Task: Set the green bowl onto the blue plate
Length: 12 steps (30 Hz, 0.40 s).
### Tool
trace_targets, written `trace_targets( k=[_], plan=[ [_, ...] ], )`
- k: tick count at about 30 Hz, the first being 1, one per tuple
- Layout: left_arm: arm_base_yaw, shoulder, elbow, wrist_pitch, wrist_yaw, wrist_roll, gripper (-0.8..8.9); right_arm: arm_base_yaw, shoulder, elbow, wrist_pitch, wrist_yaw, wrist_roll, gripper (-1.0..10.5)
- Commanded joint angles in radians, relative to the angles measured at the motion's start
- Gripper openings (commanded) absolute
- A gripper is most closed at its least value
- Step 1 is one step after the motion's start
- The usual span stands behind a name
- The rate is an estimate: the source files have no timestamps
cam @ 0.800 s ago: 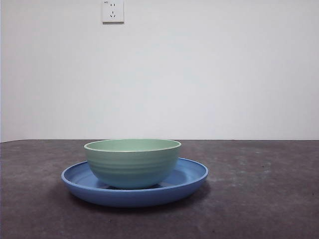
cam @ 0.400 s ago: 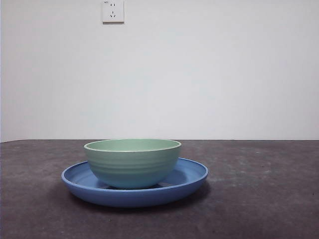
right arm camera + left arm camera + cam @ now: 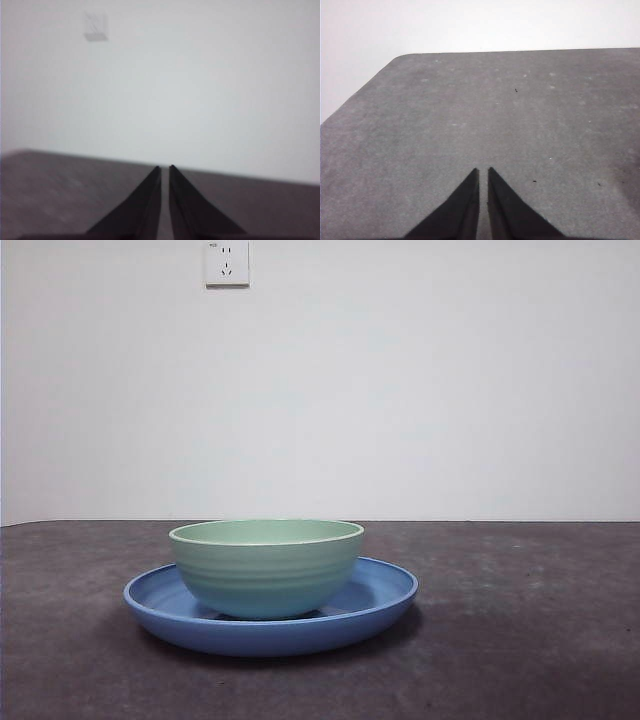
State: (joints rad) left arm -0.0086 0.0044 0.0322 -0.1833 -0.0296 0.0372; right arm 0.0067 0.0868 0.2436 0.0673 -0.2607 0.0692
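1. The green bowl (image 3: 265,568) sits upright right on the blue plate (image 3: 385,590), a bit left of the plate's middle, so more blue shows on the right side than the left.
2. The plate lies flat on the dark grey surface (image 3: 520,640), and its rim sticks out past the bowl on both sides.
3. Nothing is touching either dish in the front view, and neither arm shows up there at all.
4. The left pincer (image 3: 483,172) hangs over a bare stretch of the surface, jaws pulled together with just a thin slit between the tips, gripping nothing.
5. The right pincer (image 3: 164,169) looks the same: jaws closed to a narrow gap, empty, pointed out toward the white wall (image 3: 200,75). That view is pretty blurry.
6. A white wall socket (image 3: 226,262) sits high on the wall behind the dishes, up and a bit left of the bowl in the front view.
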Motion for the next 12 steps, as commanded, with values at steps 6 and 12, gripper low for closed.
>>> trace_targets(
  k=[6, 12],
  plan=[
    [0.002, -0.001, -0.021, -0.004, -0.006, -0.005, 0.28, -0.016, -0.027, -0.122, -0.089, 0.236, -0.055, 0.2],
    [0.002, -0.001, -0.021, -0.004, -0.006, -0.005, 0.28, -0.021, -0.058, -0.180, -0.158, 0.321, -0.058, 0.2]
  ],
)
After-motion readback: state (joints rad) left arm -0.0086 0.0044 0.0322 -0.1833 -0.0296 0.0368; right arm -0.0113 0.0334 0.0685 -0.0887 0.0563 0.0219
